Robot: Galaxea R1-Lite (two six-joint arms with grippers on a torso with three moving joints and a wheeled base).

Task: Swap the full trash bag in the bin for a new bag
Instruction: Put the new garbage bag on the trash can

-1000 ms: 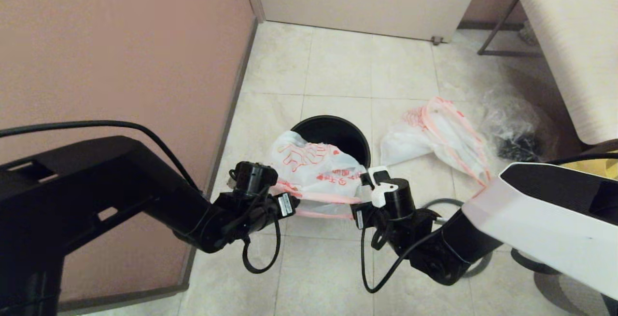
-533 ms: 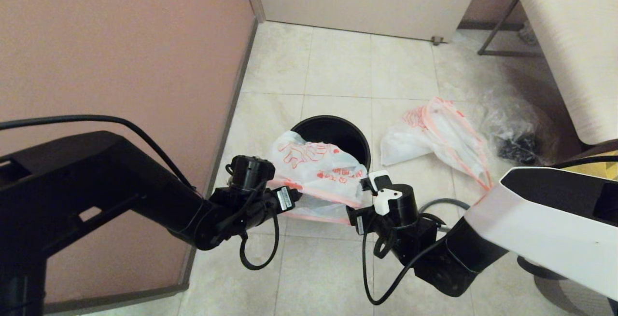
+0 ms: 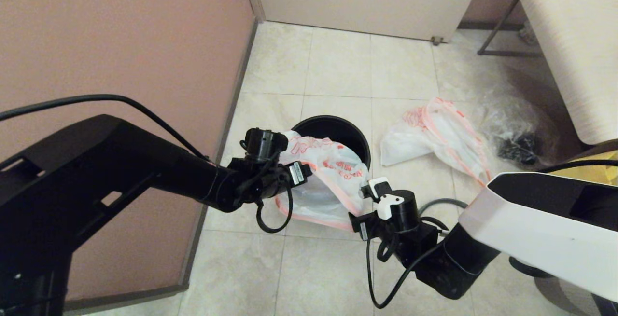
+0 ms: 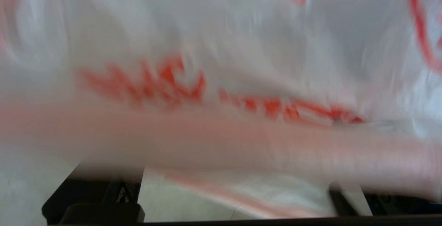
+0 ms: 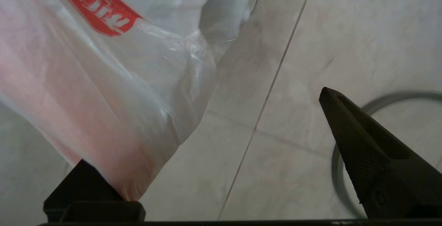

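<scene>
Two grippers: right gripper spread wide, one finger touching the new bag; left gripper also spread wide; one bin.

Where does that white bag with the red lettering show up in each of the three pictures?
Head view: the new bag hangs between the two arms, in front of the bin.
Left wrist view: it fills nearly the whole picture.
Right wrist view: it covers one side.
Shared landmark: its red lettering, and the tiled floor.
</scene>
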